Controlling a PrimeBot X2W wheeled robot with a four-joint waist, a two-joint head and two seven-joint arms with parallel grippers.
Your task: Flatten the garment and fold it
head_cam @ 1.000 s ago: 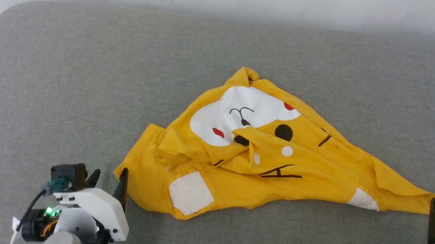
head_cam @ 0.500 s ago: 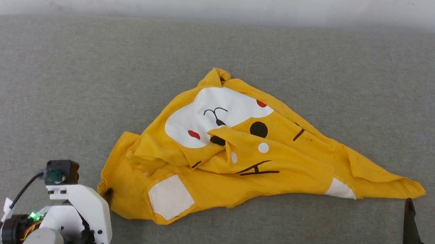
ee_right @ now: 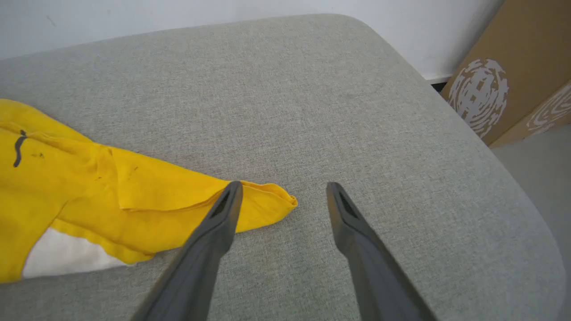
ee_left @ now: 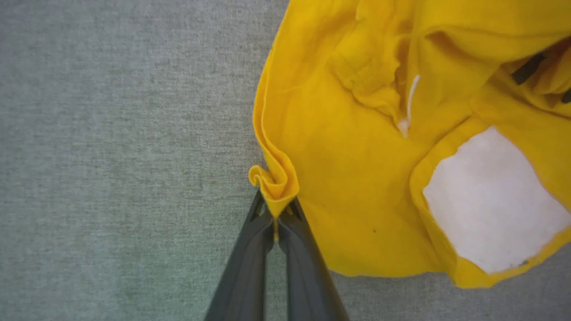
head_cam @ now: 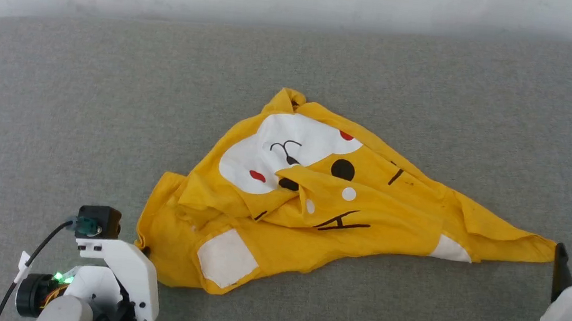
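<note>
Crumpled bright yellow cotton T-shirt [head_cam: 376,212] mid grey woven upholstered surface [head_cam: 110,110]. Left claw [ee_left: 274,214] clamped tight on rolled hem fold; shirt spreads toward 1 o'clock. Right claw [ee_right: 283,191] spread wide, empty; pointed shirt corner enters gap from 9 o'clock.

Looks like thin soft cloth, matt yellow, creased: garment [head_cam: 365,211]; white printed patches smoother, flatter.
Grey woven fabric, coarse-grained, matt: desk [head_cam: 113,84] cover.
Dark grey plastic, smooth, dull sheen: fingers [ee_right: 214,232] of right hand [ee_right: 284,187].
White plastic, smooth, slightly glossy: left hand [head_cam: 145,250] shell.
Brown cardboard, matt, white print on it: box [ee_right: 504,67].
</note>
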